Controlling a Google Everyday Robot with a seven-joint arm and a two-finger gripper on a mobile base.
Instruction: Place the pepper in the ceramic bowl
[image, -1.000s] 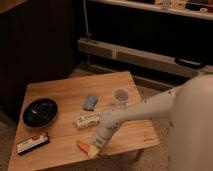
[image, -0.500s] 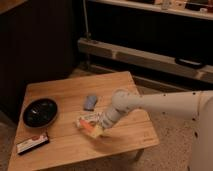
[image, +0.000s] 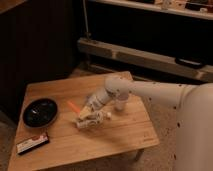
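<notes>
Carrying the small orange-red tapered pepper (image: 73, 106) clamped in my gripper (image: 79, 114), I needed to swing left over the glossy black ceramic bowl (image: 40, 112).

A dim lab or office break room, judging by the small wooden table (image: 120, 137) on speckled carpet, dark cabinets and a shelf unit behind it, and the robot's end effector (image: 84, 116) low over the table near a black bowl (image: 40, 111).

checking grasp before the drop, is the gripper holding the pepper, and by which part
Seemingly yes: the pepper juts from the gripper toward the ceramic bowl, apparently held by its right end.
</notes>
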